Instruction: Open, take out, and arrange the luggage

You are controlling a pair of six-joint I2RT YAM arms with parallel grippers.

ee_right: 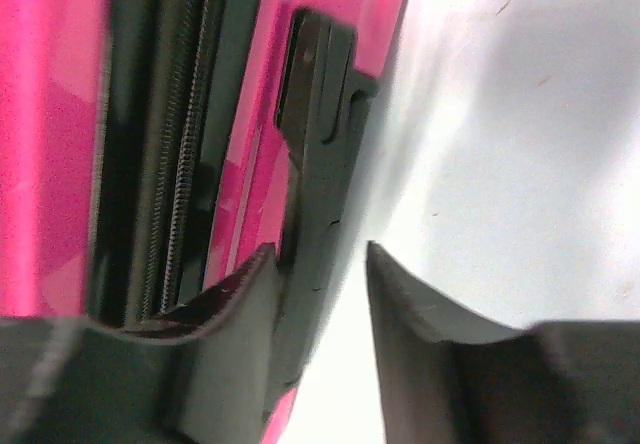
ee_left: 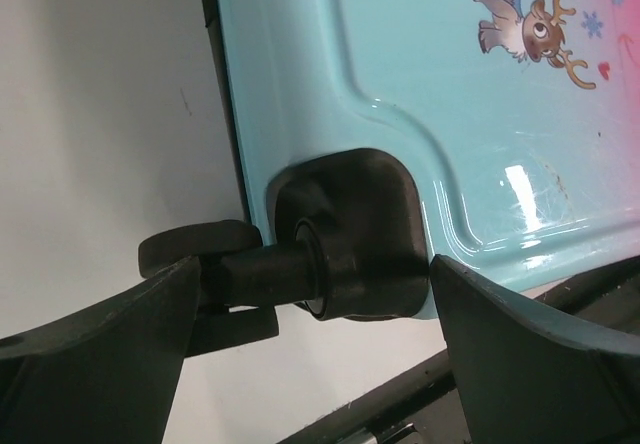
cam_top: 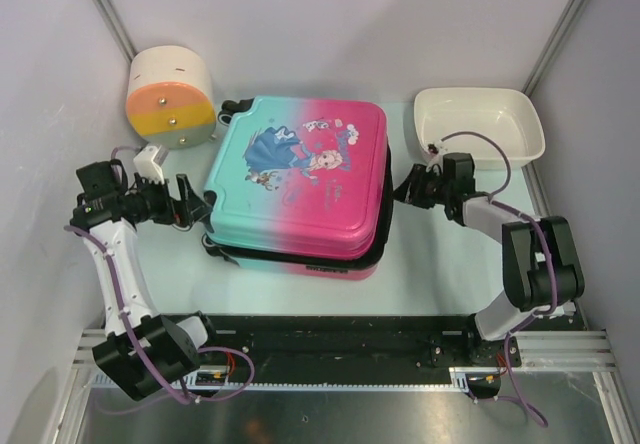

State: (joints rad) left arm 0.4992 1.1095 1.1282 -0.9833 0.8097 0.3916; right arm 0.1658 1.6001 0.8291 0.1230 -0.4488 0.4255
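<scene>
Overall light: bright, soft and even from above; the white walls and pale table (cam_top: 430,264) show no hard contrast.
Shadows: soft grey patches on the table in the right wrist view.
Glare: a white highlight patch on the teal shell in the left wrist view.
Focus: the left gripper (ee_left: 312,269), close to the lens, is blurred; the right wrist view is soft throughout, the right gripper (ee_right: 318,254) most of all.
Exposure: the table beside the pink shell washes out to near white.
</scene>
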